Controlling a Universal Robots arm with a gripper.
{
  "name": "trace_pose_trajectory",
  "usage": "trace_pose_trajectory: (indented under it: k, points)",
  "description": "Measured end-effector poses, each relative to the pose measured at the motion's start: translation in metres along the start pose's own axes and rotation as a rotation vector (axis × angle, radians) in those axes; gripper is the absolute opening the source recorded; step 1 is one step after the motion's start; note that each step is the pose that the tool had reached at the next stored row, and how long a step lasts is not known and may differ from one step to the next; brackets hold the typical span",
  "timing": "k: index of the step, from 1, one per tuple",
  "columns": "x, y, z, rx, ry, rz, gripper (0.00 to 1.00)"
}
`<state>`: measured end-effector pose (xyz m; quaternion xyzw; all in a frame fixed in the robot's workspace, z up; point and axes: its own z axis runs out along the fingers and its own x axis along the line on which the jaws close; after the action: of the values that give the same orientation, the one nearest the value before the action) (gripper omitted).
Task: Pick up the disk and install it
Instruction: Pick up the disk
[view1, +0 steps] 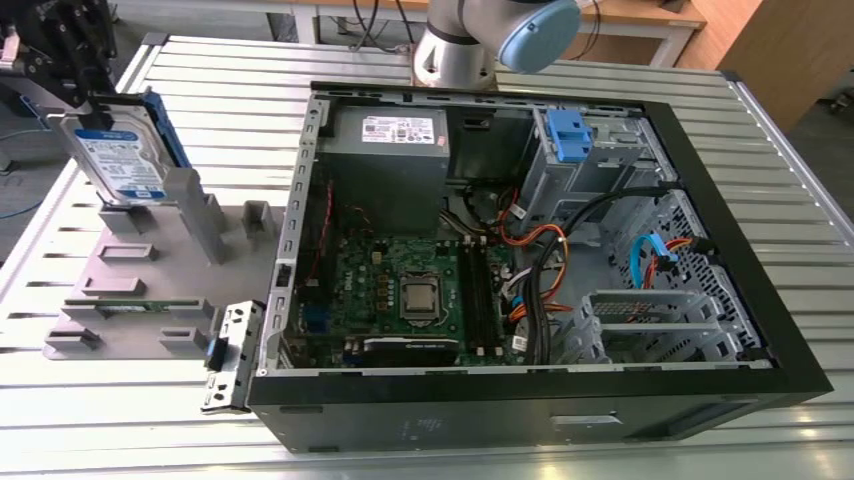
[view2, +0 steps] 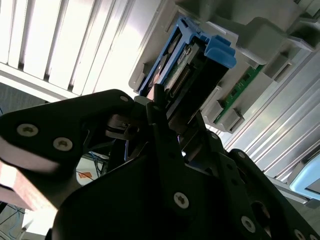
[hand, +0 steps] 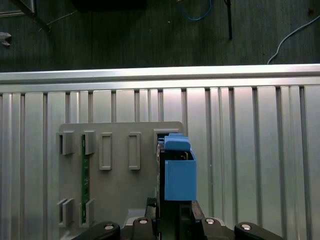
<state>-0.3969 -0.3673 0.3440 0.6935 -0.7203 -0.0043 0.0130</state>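
Disk (view1: 123, 155) is standing upright in the grey rack (view1: 147, 270), at the exterior view's left of the PC case (view1: 534, 400). Your gripper (view1: 94, 112) is clamping its top edge.

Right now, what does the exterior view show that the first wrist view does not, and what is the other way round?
Exterior view: the open computer case with its motherboard and grey power supply, and part of the arm.
First wrist view: the dark floor beyond the ribbed table, with a blue cable lying there.
Both: the disk standing in the grey holder on the table, the gripper clamped on its upper edge, and a green circuit strip in another slot of the holder.
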Motion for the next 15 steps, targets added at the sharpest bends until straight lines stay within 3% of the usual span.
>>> trace_pose_trajectory:
  k: [15]
  points:
    - [0.0001, 0.0001, -0.0045, -0.0002, 0.0001, 0.0, 0.35]
